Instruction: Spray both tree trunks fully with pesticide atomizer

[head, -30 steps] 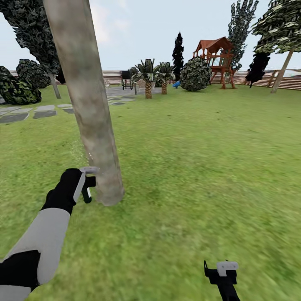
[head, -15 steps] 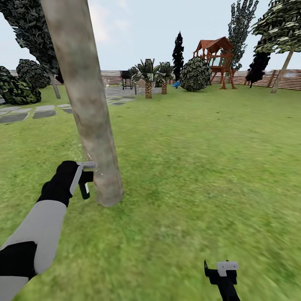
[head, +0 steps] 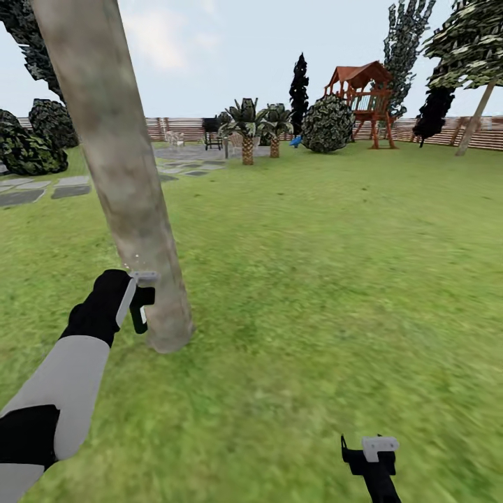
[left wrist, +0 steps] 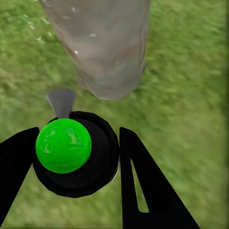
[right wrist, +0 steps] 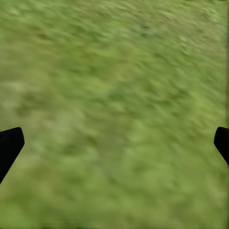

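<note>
One pincer, the left pincer (head: pixel 143 304), is held just beside the base of the tree trunk (head: pixel 119 175), on the side of the trunk away from the far play tower (head: pixel 363 98). In the left wrist view the left pincer (left wrist: pixel 76 157) is seen closed about the pesticide atomizer (left wrist: pixel 76 155): a round black body is clasped between the two dark fingers (left wrist: pixel 143 186), a bright green knob is carried on it, and a small grey nozzle is aimed at the foot of the tree trunk (left wrist: pixel 102 47). The trunk lies straight ahead of that nozzle, very near, and whether they touch cannot be told. The trunk's long axis runs upward with a lean away from the play tower, so it is judged that any further coverage is to be gained by carrying the spray along that slanted line. The left arm is by far the nearer one to the trunk.

The right pincer (head: pixel 370 454) is held low over the lawn (head: pixel 335 265), well apart from the trunk on the play-tower side; in the right wrist view its fingertips (right wrist: pixel 9 143) are spread wide over grass, with nothing between them.

Compared with a second ago, the trunk is shown further from the play tower while the distant things have barely shifted, which is taken as a small move of the robot rather than of the tree. The left pincer is carried slightly higher against the trunk than before; the right pincer is unchanged.
</note>
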